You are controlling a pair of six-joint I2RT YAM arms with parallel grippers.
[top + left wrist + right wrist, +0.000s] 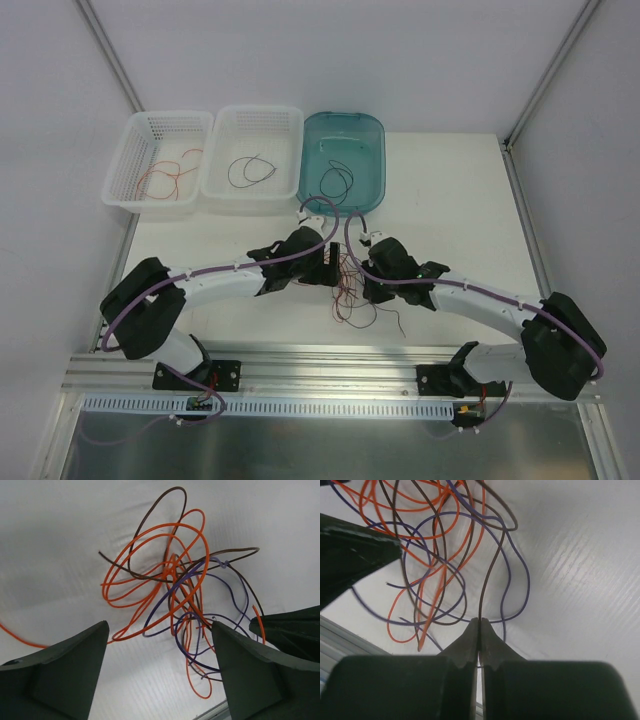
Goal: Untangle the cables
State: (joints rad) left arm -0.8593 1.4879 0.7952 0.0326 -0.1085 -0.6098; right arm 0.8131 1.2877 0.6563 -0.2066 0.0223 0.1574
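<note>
A flat white bench (450, 200) is lying beneath the jaws under soft, even light. Beyond them plain white walls (300, 50) are rising, with slim grey metal posts (109, 55) slanting at the corners.

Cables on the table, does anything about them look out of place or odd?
Yes. The cables lie in one knotted heap of orange, brown and purple loops on the table, near its front edge. The right gripper is shut on a brown cable at the heap's edge.
</note>
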